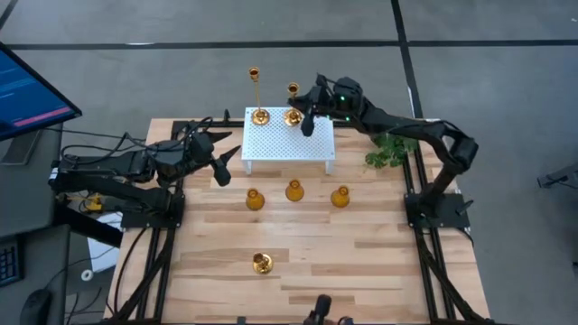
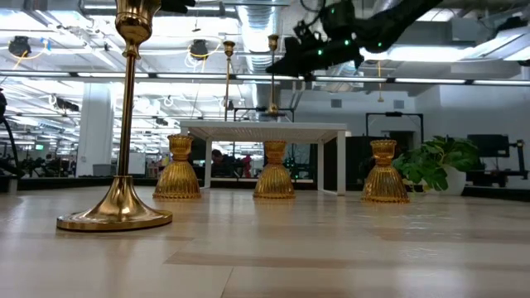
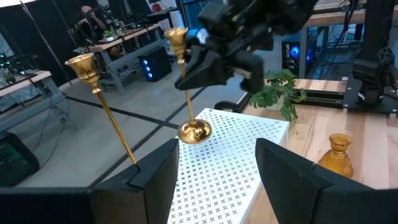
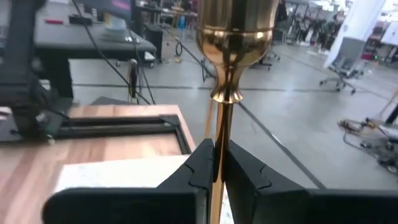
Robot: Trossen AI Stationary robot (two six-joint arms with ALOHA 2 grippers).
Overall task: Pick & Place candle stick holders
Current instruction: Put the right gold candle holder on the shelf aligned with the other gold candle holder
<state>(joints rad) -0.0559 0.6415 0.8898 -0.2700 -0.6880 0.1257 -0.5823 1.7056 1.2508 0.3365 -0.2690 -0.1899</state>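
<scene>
From above, the right gripper (image 1: pixel 308 120) is at the far right corner of the small white perforated metal stand (image 1: pixel 287 143), its fingers closed on the thin stem of a shiny brass candlestick (image 1: pixel 293 110) whose round base is held just above that stand. A second tall brass candlestick (image 1: pixel 257 97) stands at the far left corner of the stand. The left gripper (image 1: pixel 228 165) hangs at the stand's left side with its fingers spread wide, holding nothing. Three squat amber bulb-shaped holders (image 1: pixel 294 191) stand in a row on the wooden bench (image 1: pixel 379 262) in front of the stand, and a third brass candlestick (image 1: pixel 262 264) stands alone near the front edge. A green leafy plant (image 1: pixel 391 150) lies at the right edge. The low view shows the third candlestick (image 2: pixel 124 124) upright in front and the amber holders (image 2: pixel 274 170) before the stand. In the left wrist view, the left fingers (image 3: pixel 152 171) are far apart, the stand beyond them. In the right wrist view, the right fingers (image 4: pixel 199 163) press the stem (image 4: pixel 220 134) from both sides.
</scene>
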